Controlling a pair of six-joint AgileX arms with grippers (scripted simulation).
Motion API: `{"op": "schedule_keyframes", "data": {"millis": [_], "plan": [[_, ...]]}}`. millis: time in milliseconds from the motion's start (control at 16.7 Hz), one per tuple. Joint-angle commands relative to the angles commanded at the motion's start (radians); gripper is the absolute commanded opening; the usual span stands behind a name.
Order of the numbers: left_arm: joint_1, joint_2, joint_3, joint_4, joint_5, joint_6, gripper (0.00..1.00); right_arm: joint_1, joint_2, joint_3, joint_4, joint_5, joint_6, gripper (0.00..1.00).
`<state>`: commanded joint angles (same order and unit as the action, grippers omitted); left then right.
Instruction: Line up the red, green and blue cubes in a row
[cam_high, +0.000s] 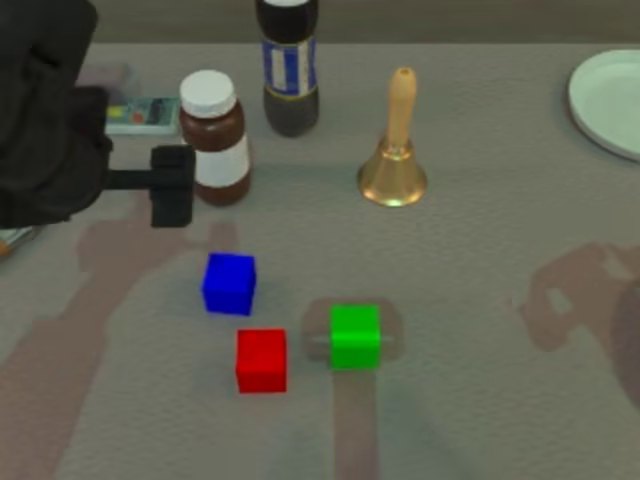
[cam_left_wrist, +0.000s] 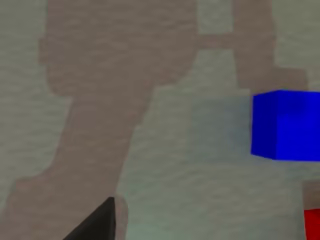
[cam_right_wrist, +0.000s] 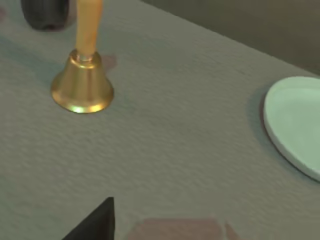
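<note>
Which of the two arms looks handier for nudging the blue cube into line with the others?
Probably the left. Its claw hangs just above and left of the blue cube in the top view, and its wrist camera sees that cube. The right arm is out of the top view; its camera faces the bell.

Deep blue cube (cam_high: 229, 283), bright red cube (cam_high: 261, 360), bright green cube (cam_high: 355, 336). Brown jar (cam_high: 215, 140) with white lid and white label. Dark bottle (cam_high: 289, 68) banded with a blue-and-white striped label. Shiny gold bell (cam_high: 393, 175) with pale wooden handle. White plate (cam_high: 608, 100). Greyish-beige table (cam_high: 480, 380) blotched with dull reddish-brown patches. Black left gripper (cam_high: 172, 186).
</note>
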<state>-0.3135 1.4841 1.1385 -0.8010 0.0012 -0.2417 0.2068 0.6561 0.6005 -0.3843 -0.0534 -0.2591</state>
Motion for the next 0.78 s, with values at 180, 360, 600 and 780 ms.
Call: {"op": "schedule_keyframes", "data": {"millis": [180, 360, 600, 780], "plan": [[-0.059, 0.250, 0.198, -0.138, 0.002, -0.042, 1.00, -0.084, -0.258, -0.244, 0.147, 0.014, 0.103, 1.00], [-0.106, 0.435, 0.356, -0.241, 0.002, -0.075, 1.00, -0.147, -0.469, -0.438, 0.272, 0.033, 0.186, 1.00], [-0.142, 0.584, 0.488, -0.316, 0.001, -0.100, 1.00, -0.191, -0.635, -0.581, 0.371, 0.051, 0.250, 1.00], [-0.147, 0.604, 0.505, -0.326, 0.001, -0.104, 1.00, -0.197, -0.656, -0.600, 0.384, 0.053, 0.259, 1.00]]}}
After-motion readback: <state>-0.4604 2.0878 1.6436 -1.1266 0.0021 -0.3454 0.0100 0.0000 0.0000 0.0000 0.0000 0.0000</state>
